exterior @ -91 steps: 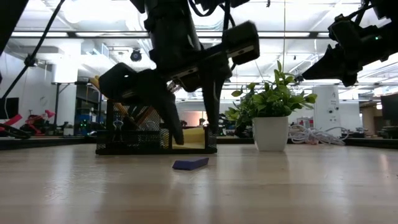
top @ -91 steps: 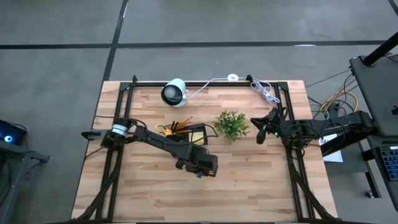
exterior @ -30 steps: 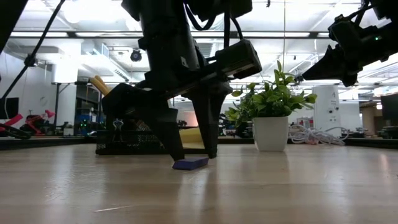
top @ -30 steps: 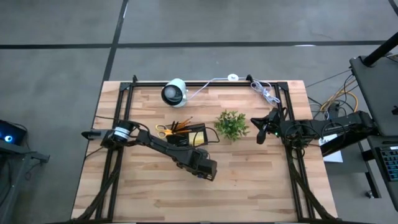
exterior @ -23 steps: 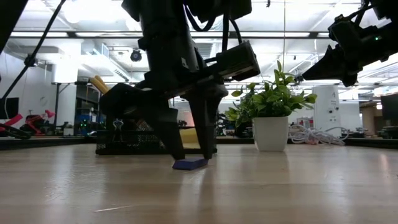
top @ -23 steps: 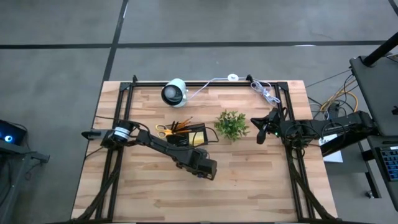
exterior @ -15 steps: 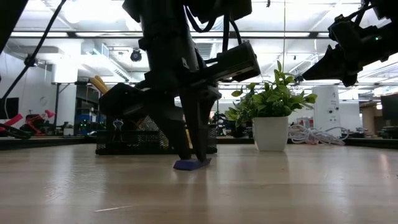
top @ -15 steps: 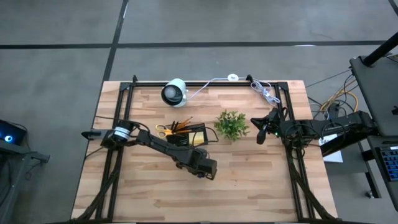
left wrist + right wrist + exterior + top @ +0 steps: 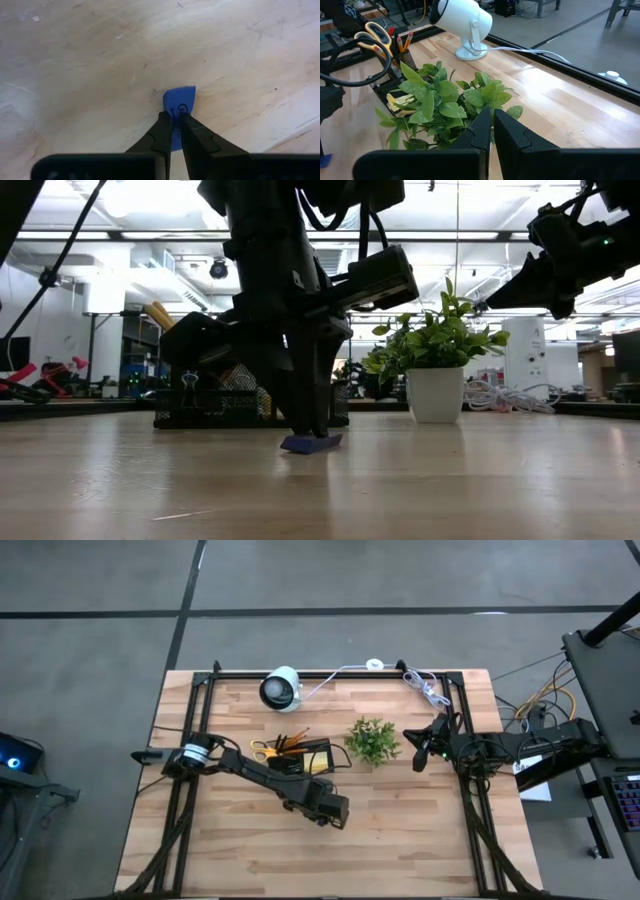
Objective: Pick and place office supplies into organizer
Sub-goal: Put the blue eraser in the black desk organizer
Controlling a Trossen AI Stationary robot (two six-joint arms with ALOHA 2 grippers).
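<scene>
**A:** While your left arm reaches out over the middle of the wooden table (image 9: 400, 840), where is its end effector?

**B:** Your left end effector (image 9: 172, 121) points straight down at the table, in front of the black organizer (image 9: 215, 408). Its two dark fingers (image 9: 161, 132) are drawn narrow, closed over the top of a small blue piece (image 9: 179, 107). In the low view the blue piece (image 9: 312, 443) sits at the fingertips right at the table surface, one end slightly tilted up. It still lies on the wood.

**A:** And the organizer?

**B:** From above, the organizer (image 9: 300, 755) sits near the table's middle, just beside the left arm's forearm. It holds yellow-handled scissors (image 9: 262, 748), orange pencils (image 9: 291, 741) standing at a slant, and a yellow sticky-note pad (image 9: 318, 761). The blue piece is apart from it, nearer the front edge of the table.

**A:** What is your right arm doing?

**B:** Your right end effector (image 9: 491, 120) hangs raised at the right side of the table, fingers pressed together and holding nothing. It faces a small green plant (image 9: 372, 741) in a white pot (image 9: 435, 395), which stands just right of the organizer.

**A:** Anything else on the table?

**B:** A white round camera-like device (image 9: 281, 688) stands near the far edge, with a white cable (image 9: 340, 671) running from it along that edge.
</scene>
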